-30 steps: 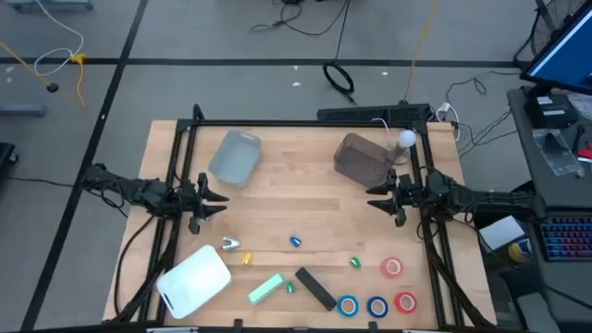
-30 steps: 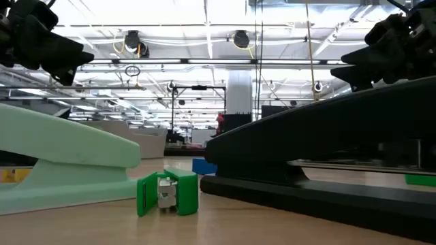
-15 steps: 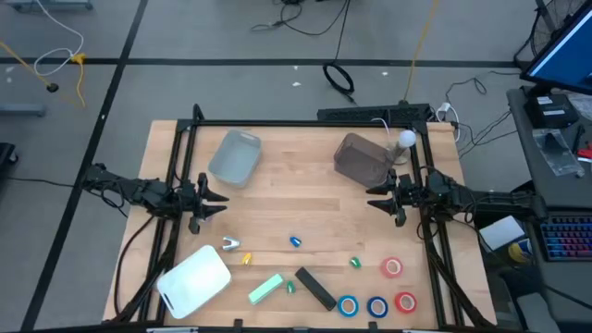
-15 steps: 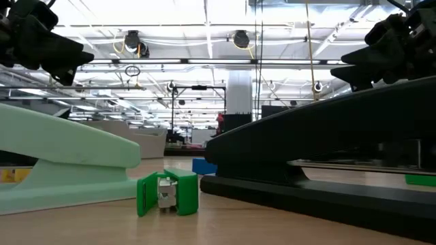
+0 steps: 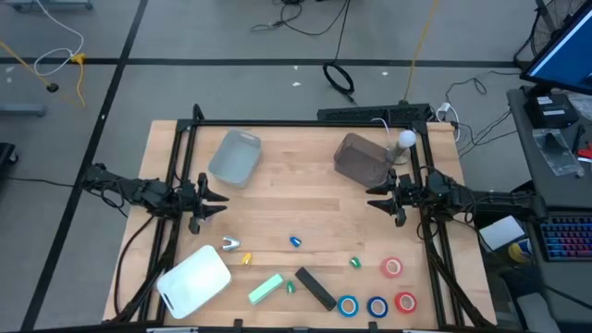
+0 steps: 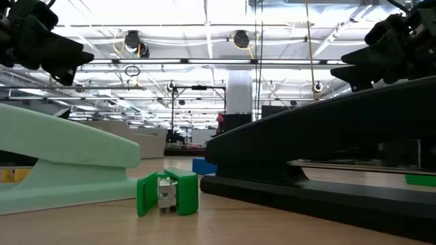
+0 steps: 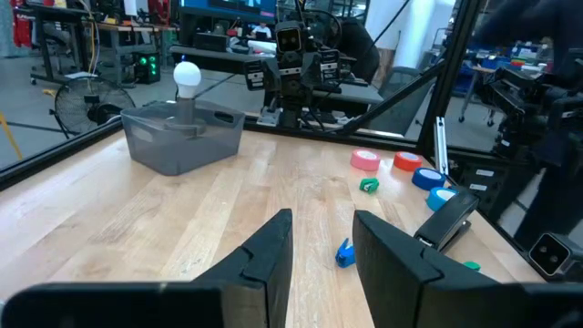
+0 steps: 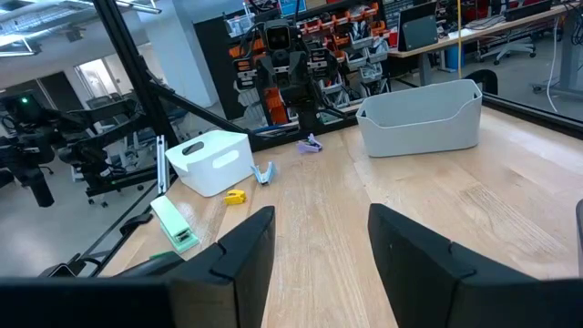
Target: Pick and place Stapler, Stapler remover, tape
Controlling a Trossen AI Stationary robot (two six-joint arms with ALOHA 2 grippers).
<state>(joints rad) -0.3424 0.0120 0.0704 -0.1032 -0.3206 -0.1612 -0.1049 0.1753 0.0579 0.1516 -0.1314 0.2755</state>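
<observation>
Left tool: my left tool [image 5: 215, 200] hangs over the left side of the surface [image 5: 296, 199]. Its fingers [image 7: 273, 251] are a little apart and hold nothing.
Right tool: my right tool [image 5: 377, 199] hangs over the right side, next to the dark bin [image 5: 361, 159]. Its fingers [image 8: 239, 246] are apart and hold nothing.
Staplers: the green stapler [image 5: 266, 289] and the black stapler [image 5: 315, 288] lie close together near the front edge.
Staple removers: small clips lie about the front half: a silver one [image 5: 231, 244], a yellow one [image 5: 246, 259], a blue one [image 5: 295, 241] and two green ones [image 5: 354, 263], one of them [image 5: 290, 287] between the two staplers.
Tape: four rolls sit at the front right corner, two red [image 5: 392, 268] [image 5: 405, 302] and two blue [image 5: 348, 305] [image 5: 376, 305].
Done: I think nothing is done yet. All the things lie loose on the wood.
Left to do: I think every thing must be picked up and put in a bin.
Bins: a clear bin [image 5: 234, 157] is at the back left, the dark bin at the back right, and a white bin [image 5: 194, 281] at the front left.
In the way: the staplers lie very close with a clip between, so I might bump one when I grab the other. The dark bin has a white bulb [image 5: 405, 140] beside it.
</observation>
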